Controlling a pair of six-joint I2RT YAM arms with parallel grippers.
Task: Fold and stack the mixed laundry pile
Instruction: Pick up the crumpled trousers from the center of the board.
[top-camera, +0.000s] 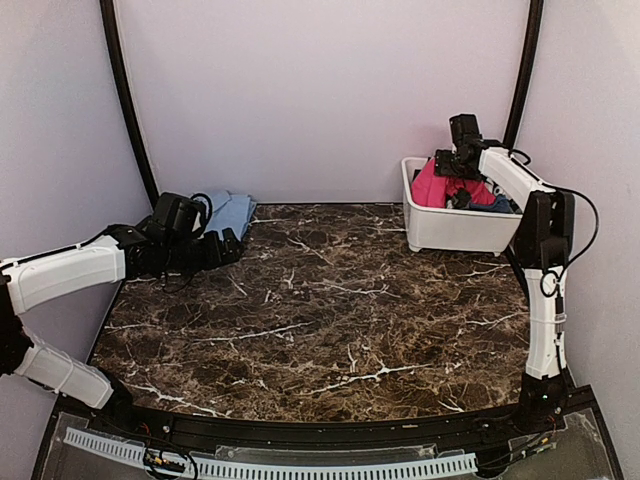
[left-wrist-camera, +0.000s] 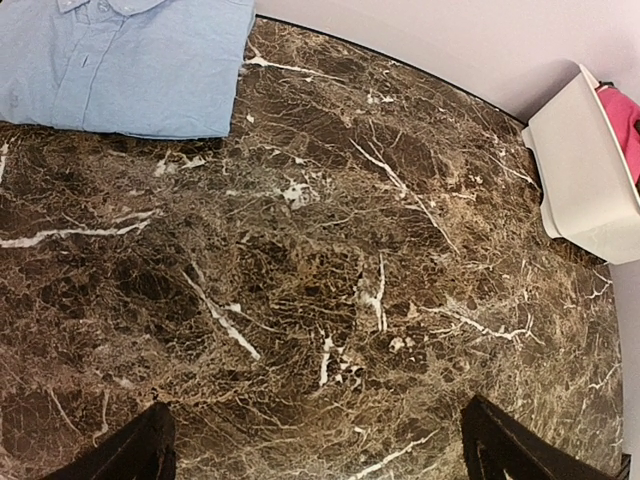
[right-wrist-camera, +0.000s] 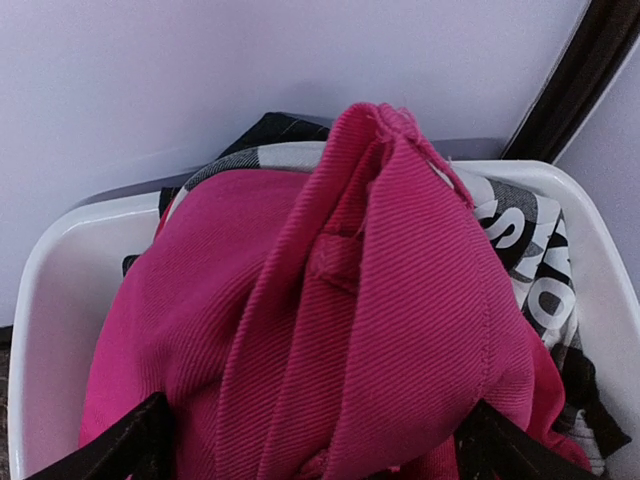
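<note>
The mixed laundry pile fills a white tub (top-camera: 450, 232) at the back right. A magenta-pink cloth (top-camera: 432, 185) (right-wrist-camera: 330, 300) lies heaped on top, over a black-and-white checked garment (right-wrist-camera: 530, 250). A bit of navy-blue cloth (top-camera: 498, 203) shows beside them. My right gripper (top-camera: 458, 190) (right-wrist-camera: 315, 440) is down in the tub, open, with its fingers either side of a raised fold of the pink cloth. A folded light-blue shirt (top-camera: 232, 210) (left-wrist-camera: 130, 60) lies flat at the back left. My left gripper (top-camera: 230, 245) (left-wrist-camera: 315, 440) hovers open over bare marble just in front of it.
The dark marble table (top-camera: 320, 310) ends at a pale wall behind. A black curved pole (top-camera: 125, 90) rises at the back left and another (top-camera: 522, 70) at the back right. The tub's rim (left-wrist-camera: 585, 180) shows at the right of the left wrist view.
</note>
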